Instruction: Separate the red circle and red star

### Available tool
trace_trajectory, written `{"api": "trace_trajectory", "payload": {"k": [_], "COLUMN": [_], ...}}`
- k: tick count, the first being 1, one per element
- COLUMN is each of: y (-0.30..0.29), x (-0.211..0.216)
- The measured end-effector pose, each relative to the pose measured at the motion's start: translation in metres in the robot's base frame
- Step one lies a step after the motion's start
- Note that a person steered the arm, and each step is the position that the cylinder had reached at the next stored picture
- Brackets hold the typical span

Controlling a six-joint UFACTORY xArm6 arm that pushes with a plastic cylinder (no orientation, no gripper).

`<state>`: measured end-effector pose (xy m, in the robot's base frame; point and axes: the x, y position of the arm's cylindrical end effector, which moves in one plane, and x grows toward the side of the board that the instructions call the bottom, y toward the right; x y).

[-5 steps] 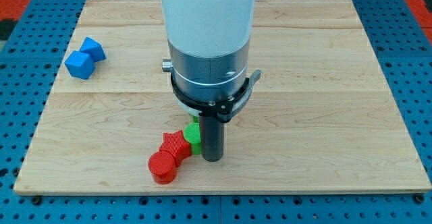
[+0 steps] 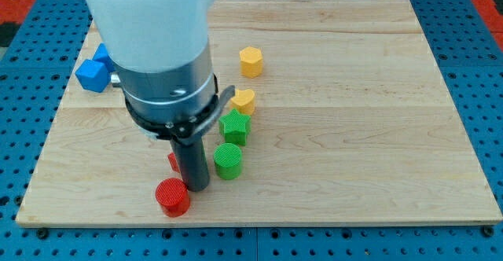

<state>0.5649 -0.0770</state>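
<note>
The red circle (image 2: 172, 196) lies near the board's bottom edge, left of centre. My tip (image 2: 196, 187) rests on the board just right of and above it, very close or touching. The red star (image 2: 173, 163) is mostly hidden behind my rod; only a sliver shows at the rod's left, just above the circle. A green circle (image 2: 228, 160) sits right of the rod.
A green star (image 2: 234, 126) and a yellow heart (image 2: 244, 101) lie above the green circle. A yellow hexagon (image 2: 250, 60) sits higher up. Two blue blocks (image 2: 92, 74) lie at the upper left, partly behind the arm. The wooden board (image 2: 377, 135) stretches to the right.
The arm and rod have moved left. The red circle has shifted left and down, away from the green circle. The red star is now mostly hidden behind the rod. Yellow blocks and green star are uncovered.
</note>
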Motion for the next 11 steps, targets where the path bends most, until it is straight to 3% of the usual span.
{"api": "trace_trajectory", "payload": {"k": [8, 11], "y": [-0.003, -0.008], "x": [-0.145, -0.112]}}
